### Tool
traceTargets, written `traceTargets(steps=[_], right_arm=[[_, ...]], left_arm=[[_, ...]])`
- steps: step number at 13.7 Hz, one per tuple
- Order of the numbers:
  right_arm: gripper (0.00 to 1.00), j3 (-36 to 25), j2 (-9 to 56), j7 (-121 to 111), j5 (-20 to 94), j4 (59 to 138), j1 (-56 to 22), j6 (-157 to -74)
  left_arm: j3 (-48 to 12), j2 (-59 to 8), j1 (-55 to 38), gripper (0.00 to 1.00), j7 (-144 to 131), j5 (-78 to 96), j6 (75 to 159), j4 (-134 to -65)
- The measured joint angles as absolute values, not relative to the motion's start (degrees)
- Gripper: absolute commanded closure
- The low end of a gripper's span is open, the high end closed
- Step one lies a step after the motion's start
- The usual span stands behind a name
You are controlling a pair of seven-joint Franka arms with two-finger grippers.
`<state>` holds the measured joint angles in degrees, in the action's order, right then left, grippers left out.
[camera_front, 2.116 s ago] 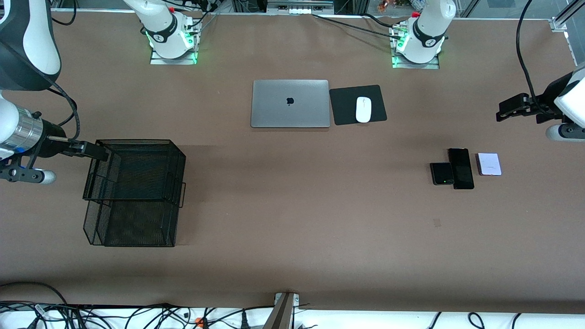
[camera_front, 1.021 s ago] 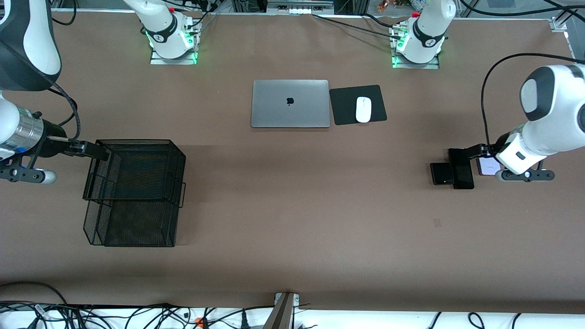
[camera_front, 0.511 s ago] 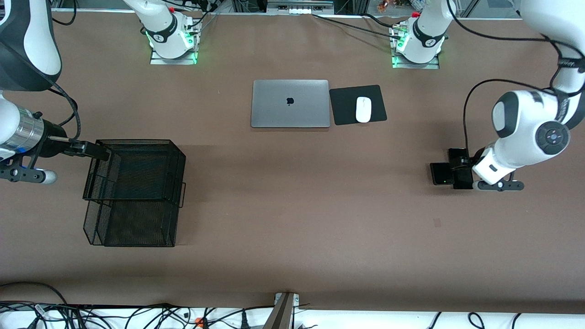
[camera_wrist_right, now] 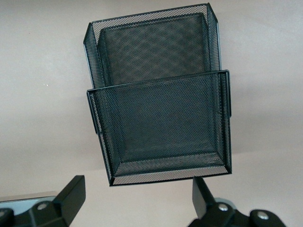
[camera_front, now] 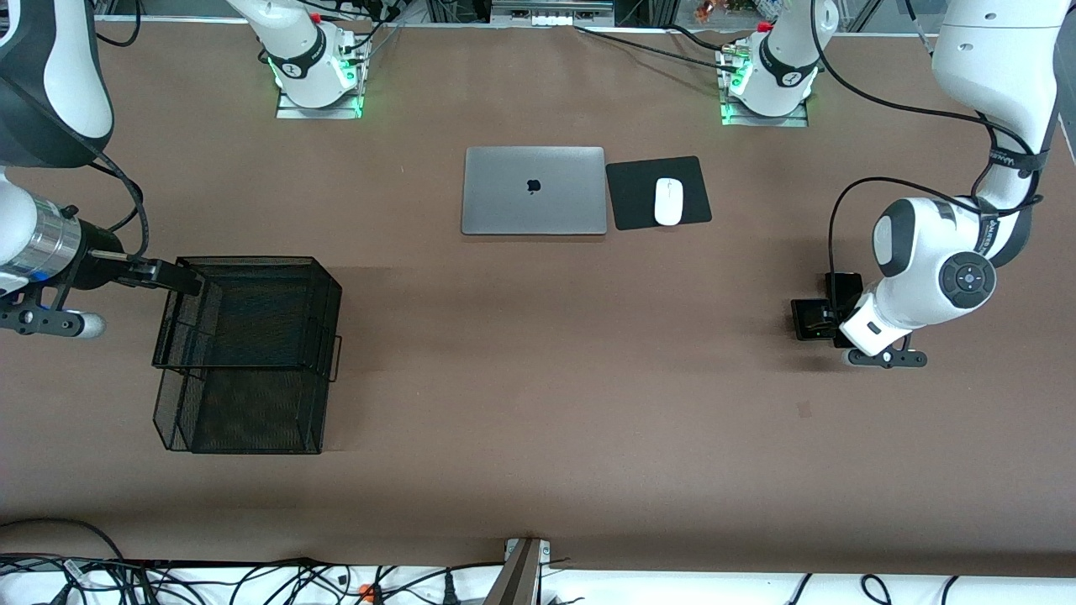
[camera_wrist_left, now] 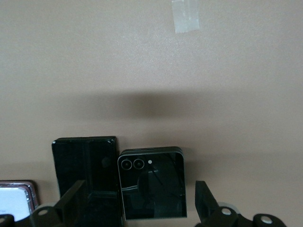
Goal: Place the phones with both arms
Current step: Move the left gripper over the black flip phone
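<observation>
Three phones lie side by side toward the left arm's end of the table. The small near-square black phone [camera_front: 807,320] [camera_wrist_left: 152,184] lies beside the long black slab [camera_front: 842,286] [camera_wrist_left: 85,165]. The lavender-white phone [camera_wrist_left: 15,198] shows only at the edge of the left wrist view; the arm hides it in the front view. My left gripper [camera_front: 829,313] [camera_wrist_left: 138,208] is open and low over the two black phones, with one finger over the slab and the other past the small phone. My right gripper [camera_front: 187,283] [camera_wrist_right: 137,198] is open and empty beside the mesh tray's upper tier.
A two-tier black mesh tray [camera_front: 248,353] [camera_wrist_right: 156,118] stands toward the right arm's end. A silver laptop [camera_front: 534,191] and a white mouse [camera_front: 668,202] on a black pad [camera_front: 630,197] lie near the bases. A tape patch [camera_front: 804,409] [camera_wrist_left: 185,15] marks the table nearer the camera than the phones.
My left arm has swung in from the table's end and come down over the phones, covering the lavender one in the front view. The right arm has not moved.
</observation>
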<state>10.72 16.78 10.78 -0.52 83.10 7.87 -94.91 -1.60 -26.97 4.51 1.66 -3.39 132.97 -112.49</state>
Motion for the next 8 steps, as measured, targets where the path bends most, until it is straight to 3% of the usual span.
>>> traceTargets(steps=[8], right_arm=[[0.0,10.7,16.8,10.8,-0.5,83.1,7.9,-94.9]], left_arm=[[-1.6,-29.3,4.5,0.0,1.0,-3.2,136.1,-112.4]])
